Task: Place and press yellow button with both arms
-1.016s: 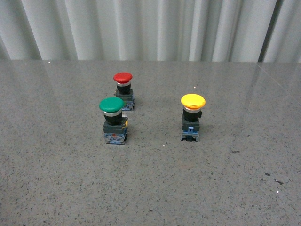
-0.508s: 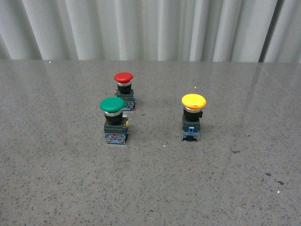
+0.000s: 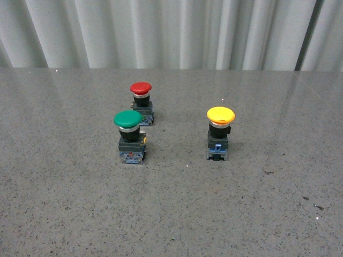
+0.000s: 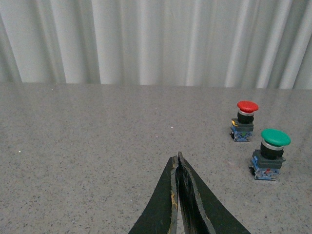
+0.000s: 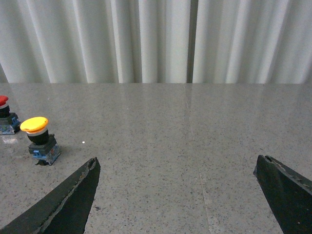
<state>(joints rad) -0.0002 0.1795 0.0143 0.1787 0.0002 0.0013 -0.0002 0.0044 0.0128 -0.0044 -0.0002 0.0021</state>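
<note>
The yellow button stands upright on the grey table, right of centre in the front view. It also shows in the right wrist view, far from my right gripper, which is open and empty with its jaws wide apart. My left gripper is shut on nothing, its fingertips pressed together above bare table. The yellow button is out of the left wrist view. Neither arm shows in the front view.
A green button and a red button stand upright left of the yellow one; both also show in the left wrist view, green and red. The speckled grey table ends at a white curtain.
</note>
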